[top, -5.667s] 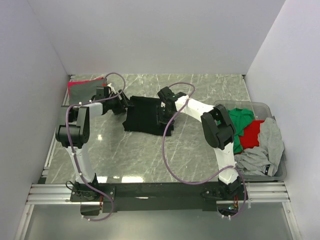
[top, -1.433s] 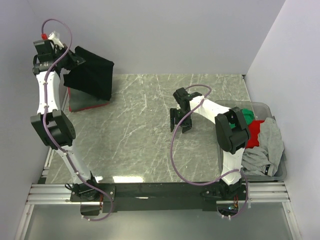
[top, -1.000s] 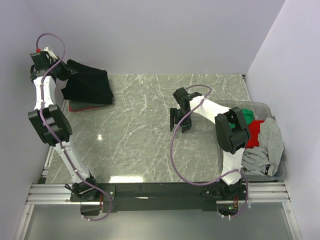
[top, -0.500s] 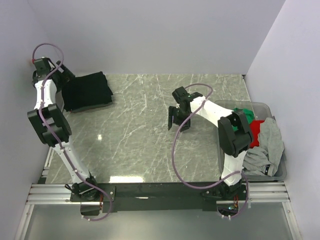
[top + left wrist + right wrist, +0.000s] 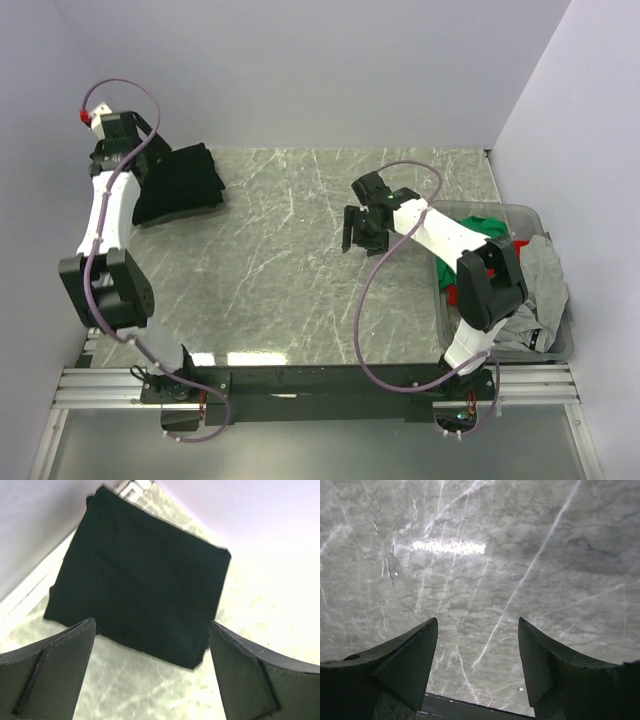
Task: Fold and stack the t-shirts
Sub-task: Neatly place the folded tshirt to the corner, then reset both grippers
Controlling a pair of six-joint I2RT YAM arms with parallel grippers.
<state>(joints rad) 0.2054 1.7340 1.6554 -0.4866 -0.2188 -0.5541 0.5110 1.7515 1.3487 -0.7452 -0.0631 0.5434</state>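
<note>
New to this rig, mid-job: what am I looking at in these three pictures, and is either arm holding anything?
Two white robot arms are bolted at the near edge of a marble table, each ending in a two-finger gripper. The wide picture looks down from above and behind them; the other two come from wrist cameras. The left gripper is open and empty above a folded black t-shirt at the far left corner. The right gripper is open too, over bare table near the middle. At the right, a clear bin holds a green t-shirt, a red t-shirt and grey cloth, all crumpled.
</note>
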